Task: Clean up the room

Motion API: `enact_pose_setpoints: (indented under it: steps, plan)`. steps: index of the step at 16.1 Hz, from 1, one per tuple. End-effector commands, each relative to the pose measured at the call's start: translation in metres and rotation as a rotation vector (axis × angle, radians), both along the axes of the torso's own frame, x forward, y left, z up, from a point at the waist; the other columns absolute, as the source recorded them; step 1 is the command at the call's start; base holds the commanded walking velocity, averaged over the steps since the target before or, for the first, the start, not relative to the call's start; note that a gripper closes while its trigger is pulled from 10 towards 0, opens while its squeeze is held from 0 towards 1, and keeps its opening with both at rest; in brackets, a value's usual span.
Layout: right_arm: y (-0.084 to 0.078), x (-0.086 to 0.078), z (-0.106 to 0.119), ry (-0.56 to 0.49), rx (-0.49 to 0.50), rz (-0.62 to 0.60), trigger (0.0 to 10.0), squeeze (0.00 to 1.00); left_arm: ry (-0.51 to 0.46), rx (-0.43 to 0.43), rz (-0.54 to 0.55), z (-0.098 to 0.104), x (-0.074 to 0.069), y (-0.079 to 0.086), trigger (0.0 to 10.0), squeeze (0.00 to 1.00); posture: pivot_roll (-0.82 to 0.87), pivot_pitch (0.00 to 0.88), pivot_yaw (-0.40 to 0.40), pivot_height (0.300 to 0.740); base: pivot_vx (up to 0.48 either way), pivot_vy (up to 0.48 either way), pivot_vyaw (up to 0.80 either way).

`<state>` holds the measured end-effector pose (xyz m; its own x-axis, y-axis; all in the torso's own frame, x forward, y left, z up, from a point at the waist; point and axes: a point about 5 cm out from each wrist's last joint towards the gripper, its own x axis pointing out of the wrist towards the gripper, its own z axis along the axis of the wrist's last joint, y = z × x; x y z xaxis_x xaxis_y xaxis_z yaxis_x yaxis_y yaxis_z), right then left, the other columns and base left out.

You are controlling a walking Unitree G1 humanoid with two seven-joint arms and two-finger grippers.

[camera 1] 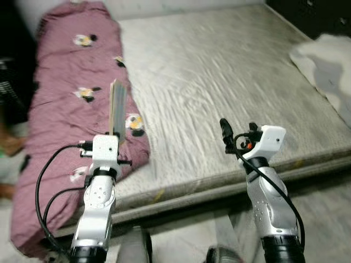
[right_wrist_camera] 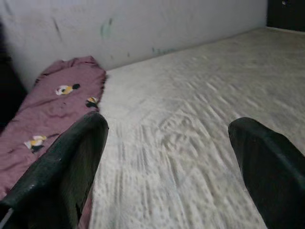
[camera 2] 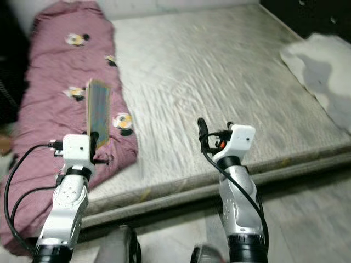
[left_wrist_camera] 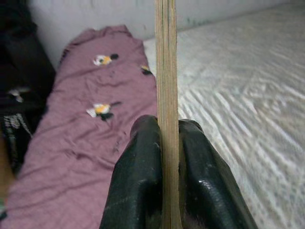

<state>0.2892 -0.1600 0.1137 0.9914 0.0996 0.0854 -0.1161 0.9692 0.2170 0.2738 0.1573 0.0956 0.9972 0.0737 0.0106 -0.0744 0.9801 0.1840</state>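
Note:
A thin flat book [camera 1: 118, 107] with a tan edge and a bluish cover stands upright above the maroon blanket [camera 1: 66, 93] at the bed's left side. My left gripper [left_wrist_camera: 166, 143] is shut on the book's lower end, one black finger [left_wrist_camera: 136, 171] on each face. My right gripper [camera 1: 235, 134] hovers over the front edge of the grey mattress [camera 1: 230, 66]. Its fingers [right_wrist_camera: 71, 157] are spread wide, open, with nothing between them.
The maroon blanket carries small cartoon prints and hangs over the mattress's front left corner. A white cloth [camera 1: 326, 63] lies at the bed's right edge. Dark furniture [camera 1: 307, 13] stands at the far right, dark things [camera 1: 11, 82] at the left. Grey floor [camera 1: 323, 213] runs before the bed.

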Motion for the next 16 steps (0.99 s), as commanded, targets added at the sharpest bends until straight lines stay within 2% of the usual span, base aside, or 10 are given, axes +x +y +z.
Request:
enact_pose_setpoints:
  steps: [1,6,9,12,16]
  plan:
    - [-0.002,-0.001,-0.004,0.017,-0.006,-0.010,10.0,0.00,-0.029,0.001,-0.009,0.007,0.001,-0.001,10.0,0.00,-0.02,0.000,0.016,0.740,0.000,0.000,0.00]
    - [0.002,0.002,0.000,-0.009,-0.015,0.017,10.0,0.00,0.004,0.002,-0.033,-0.003,-0.003,-0.007,10.0,0.00,-0.03,0.000,0.021,0.740,0.000,0.000,0.00]
    - [0.004,0.002,-0.001,-0.010,-0.045,0.032,10.0,0.00,0.002,0.001,-0.029,-0.002,0.000,-0.006,10.0,0.00,-0.03,0.000,0.020,0.740,0.000,0.000,0.00]
    - [0.005,0.002,-0.001,-0.019,-0.051,0.032,10.0,0.00,-0.002,0.002,-0.029,-0.001,0.002,-0.006,10.0,0.00,-0.03,0.000,0.022,0.740,0.000,0.000,0.80]
    - [0.003,0.000,-0.003,-0.015,-0.056,0.024,10.0,0.00,0.018,0.002,-0.037,-0.007,-0.004,-0.007,10.0,0.00,-0.03,0.000,0.024,0.740,0.000,0.000,0.80]
